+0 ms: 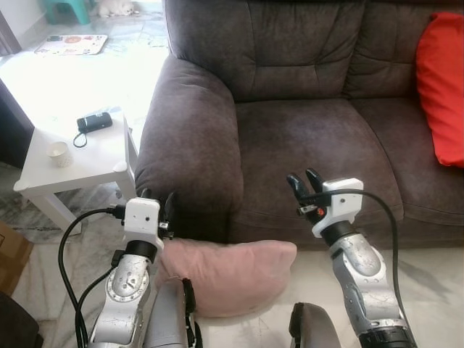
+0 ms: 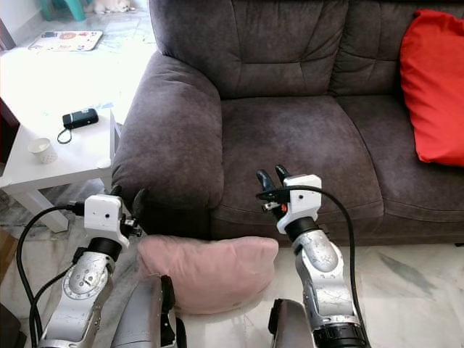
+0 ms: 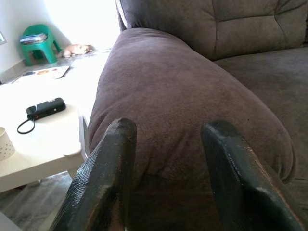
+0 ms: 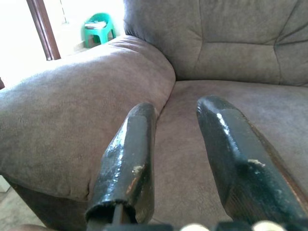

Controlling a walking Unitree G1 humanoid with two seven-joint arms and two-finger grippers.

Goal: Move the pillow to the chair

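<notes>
With both grippers, left (image 1: pixel 159 197) and right (image 1: pixel 304 180), raised and jaws open, I see the pink pillow (image 1: pixel 228 272) on the floor against the brown sofa (image 1: pixel 304 138), where a one-sided pinch might let it sag free.

Brown sofa (image 1: pixel 304 123), white side table (image 1: pixel 87 163), marble floor (image 1: pixel 435 290).

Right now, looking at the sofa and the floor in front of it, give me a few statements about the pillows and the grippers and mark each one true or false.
1. The pink pillow lies on the floor against the sofa front. True.
2. The right gripper is shut on the pink pillow. False: it is open, holding nothing, above the seat's front edge.
3. A red pillow sits on the sofa. True.
4. The left gripper is shut. False: its fingers are apart.
5. The white side table carries a laptop. False: a small cup and a black device.
</notes>
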